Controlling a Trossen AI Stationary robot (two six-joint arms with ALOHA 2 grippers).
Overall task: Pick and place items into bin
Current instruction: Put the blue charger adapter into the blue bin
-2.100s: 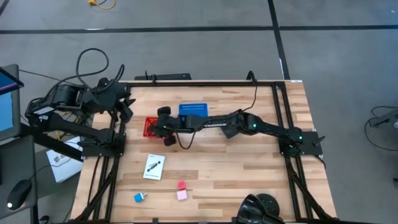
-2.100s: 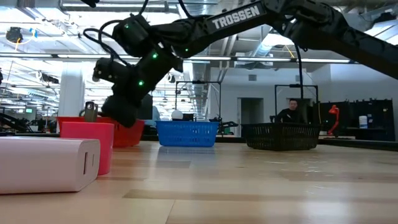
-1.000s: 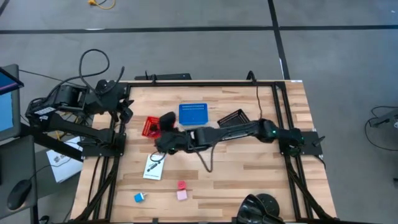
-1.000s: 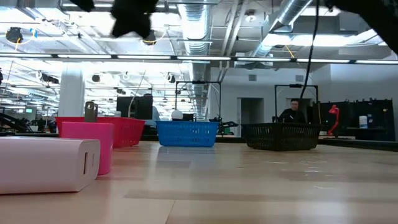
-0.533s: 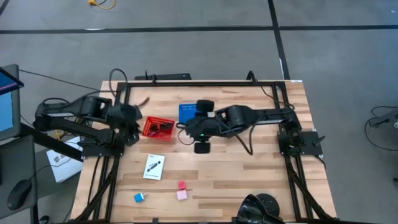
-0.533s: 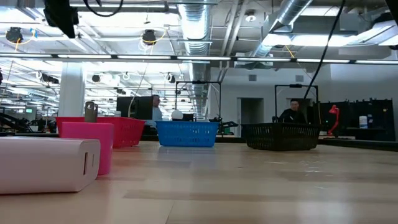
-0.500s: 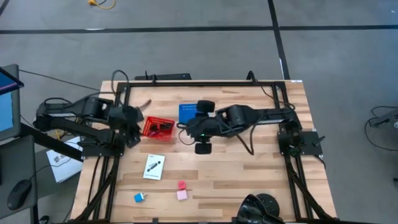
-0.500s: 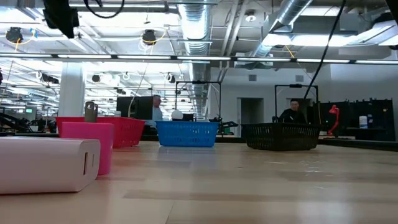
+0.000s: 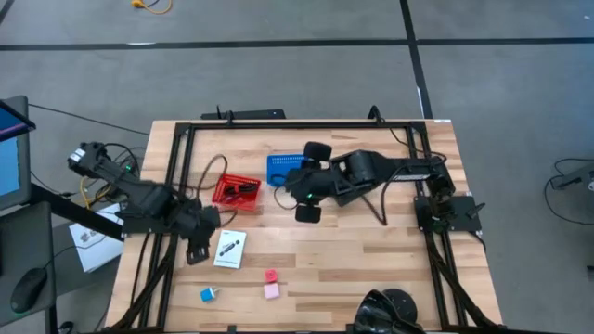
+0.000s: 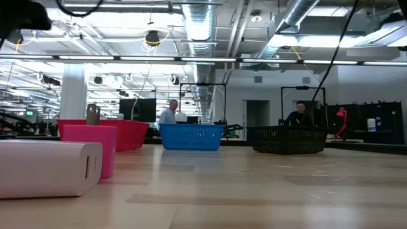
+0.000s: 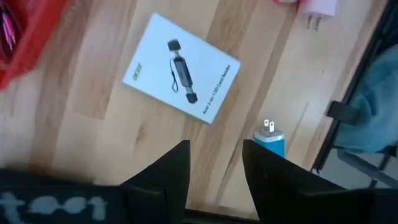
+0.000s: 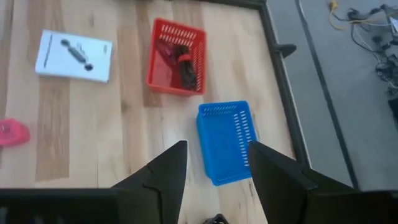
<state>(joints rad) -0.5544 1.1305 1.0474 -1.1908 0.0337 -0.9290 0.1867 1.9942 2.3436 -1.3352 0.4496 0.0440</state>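
Baskets: 1 red [image 9: 237, 190], 1 blue [image 9: 284, 169], 1 card packet [image 9: 229, 249], approx 3 cubes [image 9: 270, 284], both pincers spread, empty.

My overhead camera looks straight down on the whole table [image 9: 371, 241]. My low camera sits at tabletop level, facing the room. The left wrist camera looks down close on the white card packet [image 11: 181, 76]; the right wrist camera, higher, shares it [image 12: 74, 55] and the red basket [image 12: 176, 57].

an industrial lab hall; exposed ceiling ducts [image 10: 203, 25], grey concrete floor [image 9: 501, 83], framed wooden worktable [image 9: 371, 250].
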